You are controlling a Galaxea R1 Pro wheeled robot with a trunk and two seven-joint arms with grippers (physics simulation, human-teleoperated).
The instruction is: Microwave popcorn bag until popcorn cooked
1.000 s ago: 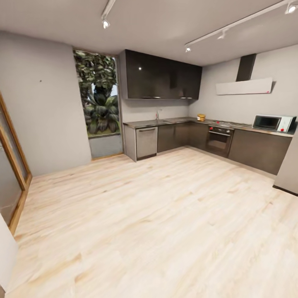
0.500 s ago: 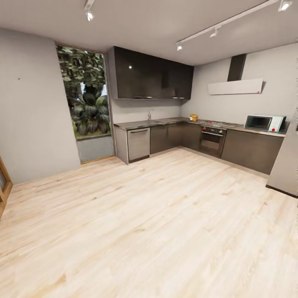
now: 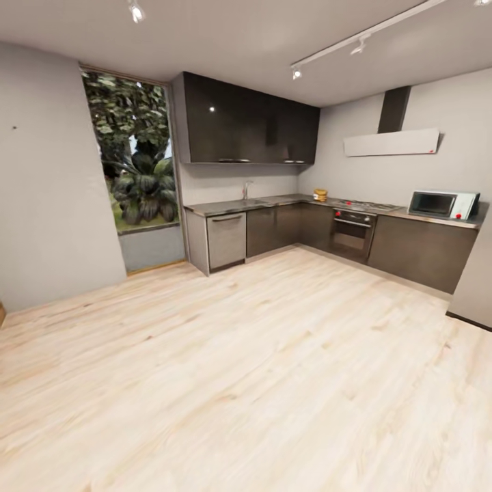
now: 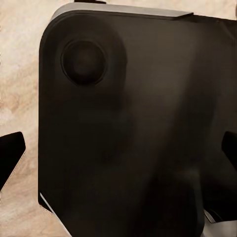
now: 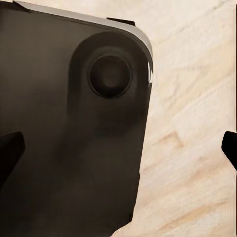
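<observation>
Across the pale wood floor lies the kitchen with its dark cabinets. The grey countertop (image 3: 273,201) runs in an L along the far walls. A small tan popcorn bag (image 3: 320,194) stands on it near the corner, too small to show detail. The pale microwave (image 3: 443,203) with its dark door sits on the counter at the far right, door shut. In the left wrist view my left gripper (image 4: 118,153) is open, its dark fingertips (image 4: 11,150) wide apart over the robot's dark base. In the right wrist view my right gripper (image 5: 118,148) is open the same way, holding nothing.
A black-and-steel oven (image 3: 351,231) sits under the hob, between the bag and the microwave. A silver dishwasher (image 3: 225,239) ends the counter at the left. A tall grey fridge side (image 3: 475,280) stands at the right edge. A wide stretch of wood floor (image 3: 260,355) separates me from the cabinets.
The whole head view has shifted: the camera turned right and moved a little closer, so the wooden door frame at the left has left the picture. Nothing in the kitchen moved.
</observation>
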